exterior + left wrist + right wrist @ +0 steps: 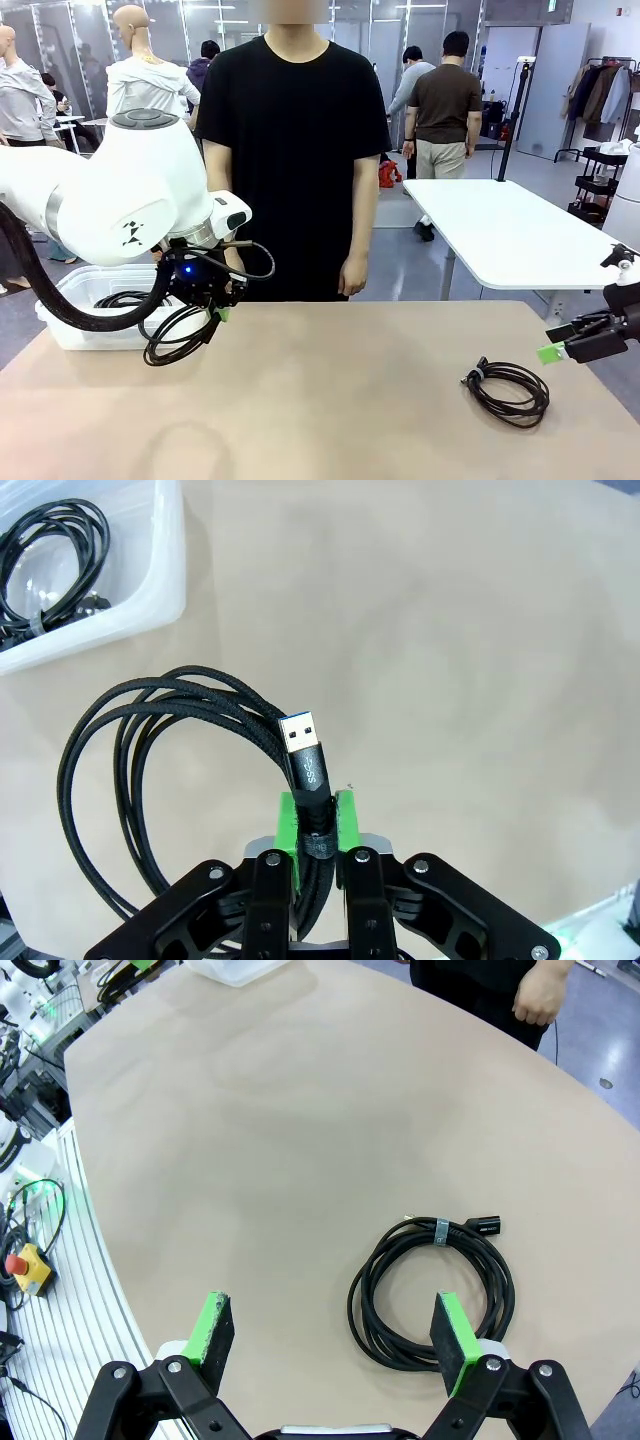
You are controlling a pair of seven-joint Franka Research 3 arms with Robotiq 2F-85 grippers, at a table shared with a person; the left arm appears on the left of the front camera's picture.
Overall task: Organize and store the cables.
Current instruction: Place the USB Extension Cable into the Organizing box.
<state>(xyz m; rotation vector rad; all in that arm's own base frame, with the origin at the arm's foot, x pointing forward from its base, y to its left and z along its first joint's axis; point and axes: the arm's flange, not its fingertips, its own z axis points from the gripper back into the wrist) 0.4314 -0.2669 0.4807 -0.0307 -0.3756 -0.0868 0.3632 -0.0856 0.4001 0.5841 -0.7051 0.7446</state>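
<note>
Beige table [330, 400] fills the foreground, with a person [295, 150] in a black shirt standing at its far side, arms down. A white bin [70, 335] sits at the table's left end, and black cables [125, 298] already lie coiled inside it.

The left hand [222, 315] hangs just beside the bin's near wall. In the left wrist view the left hand [318, 825] has its green pads [288, 820] pressed tight on a braided black cable [100, 770], gripped just below its silver-and-blue plug [300, 742]. The loops droop to one side, and they seem to hang clear of the table, though that is hard to judge.

The right hand [552, 352] hovers near the right edge, spread wide with nothing between its pads. A second coiled cable [478, 380] lies flat on the table close by; in the right wrist view this coil [420, 1232], bound with a small tie, lies beyond the right hand [330, 1310], apart from it.
</note>
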